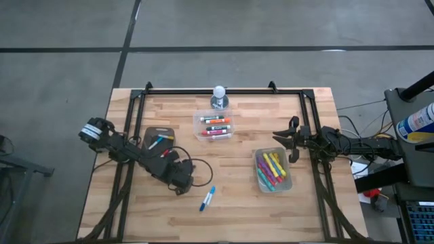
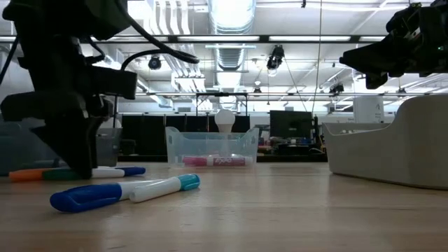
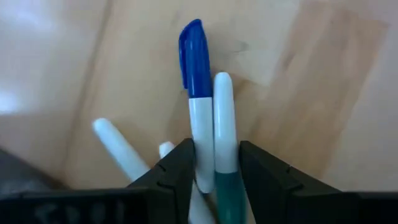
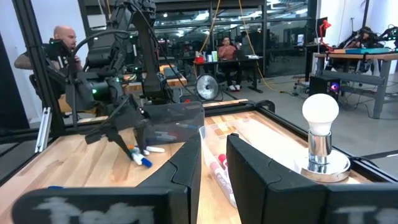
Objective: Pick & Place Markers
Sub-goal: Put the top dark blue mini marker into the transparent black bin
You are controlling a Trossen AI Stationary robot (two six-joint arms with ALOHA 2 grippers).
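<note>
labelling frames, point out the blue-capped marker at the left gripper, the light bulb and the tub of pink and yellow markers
blue-capped marker (image 3: pixel 193 53), left wrist view, its blue cap
light bulb (image 4: pixel 320 114), right wrist view, its white globe
tub of markers (image 1: pixel 258 155), high view, its left wall

Two dark, near-black jointed arms, the left arm (image 1: pixel 135 154) at centre left of the high view with a white-banded joint and a looping black cable, the right arm (image 1: pixel 339 144) at centre right trailing bundled cables, each ending in angular matte-black fingers (image 3: pixel 177 177) with flat inner faces.
</note>
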